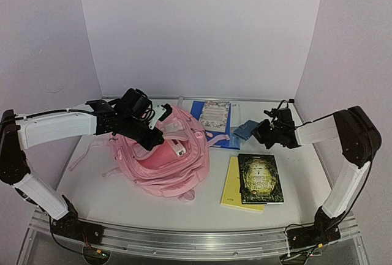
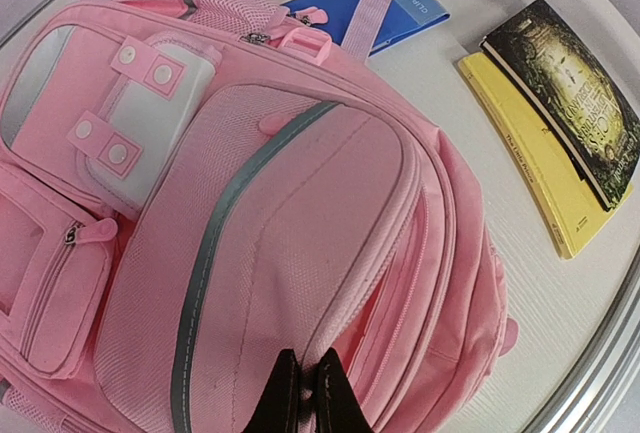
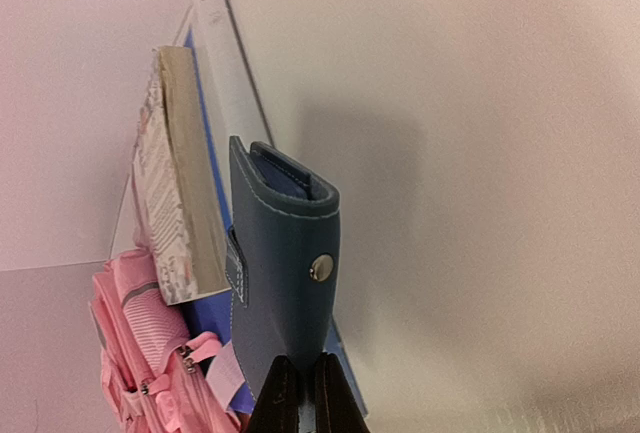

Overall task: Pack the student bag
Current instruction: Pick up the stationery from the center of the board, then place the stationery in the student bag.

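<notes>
Nearest, the arm bases (image 1: 64, 223) stand at the near edge of the table (image 1: 104, 188). Beyond them, the student bag (image 1: 168, 158) lies front-up left of the table's centre, by far the largest thing here.

The left gripper (image 2: 305, 393) is at the bag's upper end, its jaws pressed together on what looks like a ridge of pink fabric beside a zip seam. Whether a zip pull is caught I cannot tell. The main compartment is already open.

A blue folder (image 1: 229, 139) lies at the far edge, right of the bag, with a floral-cover book (image 1: 214, 115) on top of it. Toward the near right corner, a dark green book (image 1: 260, 178) rests on a yellow book (image 1: 233, 188). All four are outside the bag.

The smallest item, a blue snap wallet (image 3: 285, 273), is just beside the folder's right edge. The right gripper (image 3: 300, 393) pinches its lower edge with jaws closed.

By my reading the packing has barely begun. Nothing shows as stowed; the wallet looks like the first item on its way, and the folder and three books remain.
</notes>
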`<state>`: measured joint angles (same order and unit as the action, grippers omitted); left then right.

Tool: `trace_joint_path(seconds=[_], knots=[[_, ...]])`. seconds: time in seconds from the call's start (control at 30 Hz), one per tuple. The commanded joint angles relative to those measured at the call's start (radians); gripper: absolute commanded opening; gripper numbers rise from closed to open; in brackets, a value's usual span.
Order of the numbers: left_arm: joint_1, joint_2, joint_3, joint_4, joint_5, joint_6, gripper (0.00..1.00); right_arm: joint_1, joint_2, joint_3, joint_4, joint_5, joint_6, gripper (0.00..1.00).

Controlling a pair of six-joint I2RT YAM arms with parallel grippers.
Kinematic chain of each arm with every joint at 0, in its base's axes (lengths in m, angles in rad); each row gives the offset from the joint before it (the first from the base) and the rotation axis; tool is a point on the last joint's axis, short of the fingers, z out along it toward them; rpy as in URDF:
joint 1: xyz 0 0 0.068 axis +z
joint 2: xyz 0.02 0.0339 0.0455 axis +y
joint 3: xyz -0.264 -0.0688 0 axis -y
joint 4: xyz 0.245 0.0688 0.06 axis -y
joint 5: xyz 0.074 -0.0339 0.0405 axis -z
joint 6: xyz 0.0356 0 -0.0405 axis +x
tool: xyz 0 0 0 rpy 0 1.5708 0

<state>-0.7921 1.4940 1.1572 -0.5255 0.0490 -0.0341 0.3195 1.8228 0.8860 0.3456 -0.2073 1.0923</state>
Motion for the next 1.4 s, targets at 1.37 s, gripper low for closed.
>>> trace_joint_path(seconds=[1.37], knots=[[-0.008, -0.062, 0.043, 0.069, 0.173, -0.032, 0.0, 0.654, -0.031, 0.309, -0.213, -0.277, 0.074, 0.0]])
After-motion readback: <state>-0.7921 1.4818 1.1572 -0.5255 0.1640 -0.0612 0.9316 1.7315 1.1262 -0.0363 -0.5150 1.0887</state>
